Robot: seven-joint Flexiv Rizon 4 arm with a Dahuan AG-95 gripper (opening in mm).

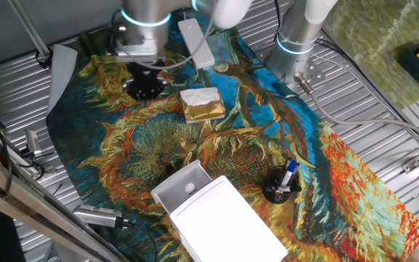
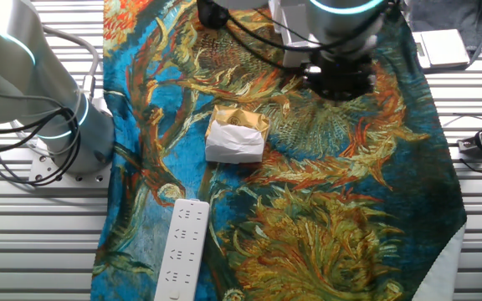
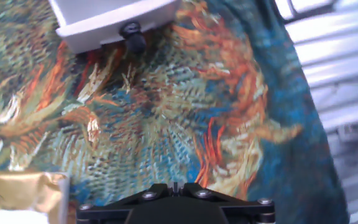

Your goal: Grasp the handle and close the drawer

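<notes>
Hovering high over the far part of the patterned cloth (image 1: 268, 138), the tool (image 1: 144, 86) shows as a dark round mass under the arm's wrist; its fingers are closed, and it holds nothing that can be seen. Just beside it lies one gold-and-white wrapped block (image 1: 201, 104), apart from the tool and off to the side of its path to the goal. Well apart, at the near edge of the table (image 1: 384, 109), stands one white box (image 1: 224, 222) with one drawer (image 1: 182, 186) pulled out toward the tool, and one handle (image 1: 190, 188) sits on the drawer's front; in the hand view that handle (image 3: 133, 34) looks dark and sticks out from the drawer front (image 3: 114, 18) at the top of the frame. Judging from this, the reach has not yet begun. The knob is small, so fingers that close off-centre could slip past it or tip the light box instead of sliding the tray; a low approach that drifts sideways might also brush the wrapped block, and dragging on the loose cloth could shift the box. Elsewhere I count one white power strip, one dark pen cup (image 1: 281, 185), and a second idle arm base (image 1: 297, 44)
</notes>
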